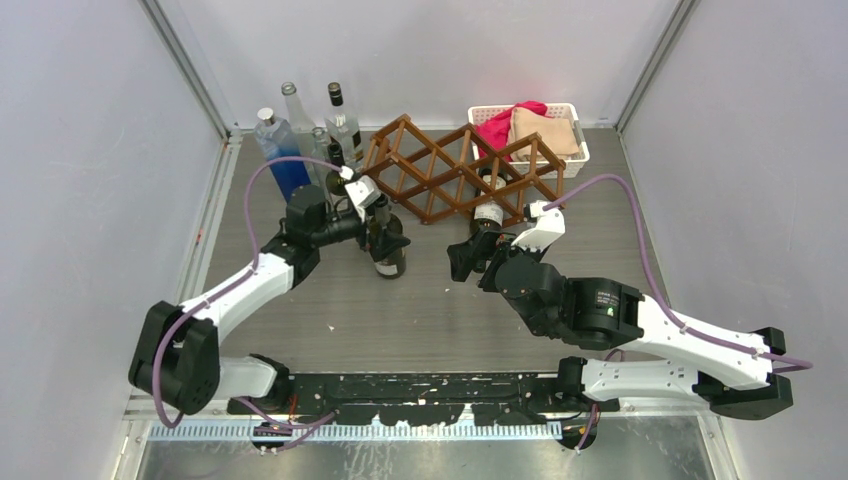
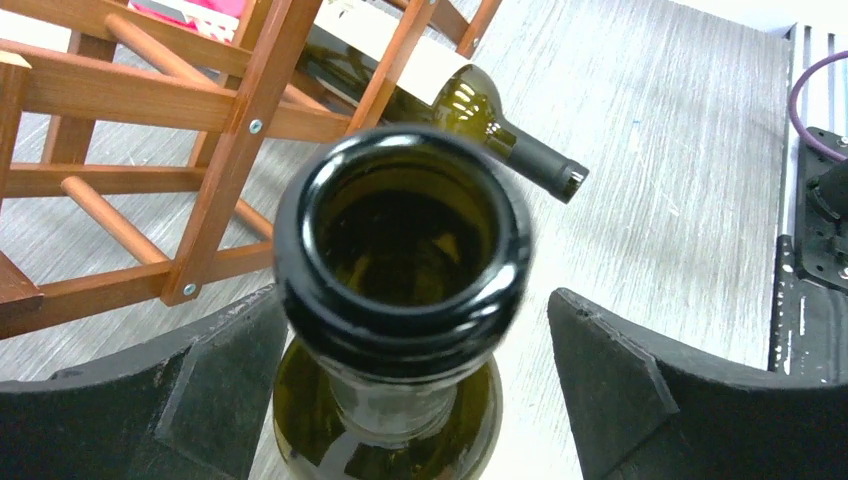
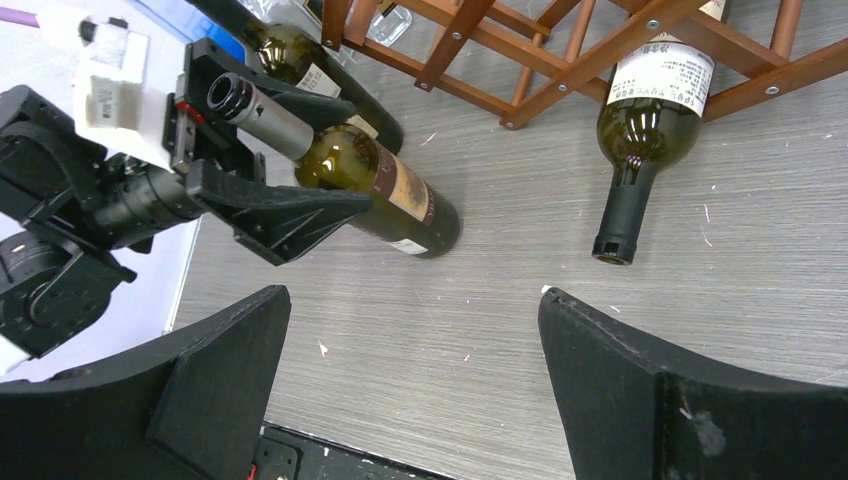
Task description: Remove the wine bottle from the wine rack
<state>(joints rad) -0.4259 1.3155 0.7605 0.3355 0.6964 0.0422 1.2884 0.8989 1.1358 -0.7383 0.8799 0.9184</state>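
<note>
Left wrist: we note wine bottle upright, dark green (uncorked). Left gripper spread around its neck; right gripper spread, empty.

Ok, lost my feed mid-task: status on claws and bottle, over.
Left claw open, straddling neck of wine bottle, no contact. Bottle upright on table, off the rack. Right claw open, empty. Second bottle lies in rack, neck out; nothing blocking.
</note>
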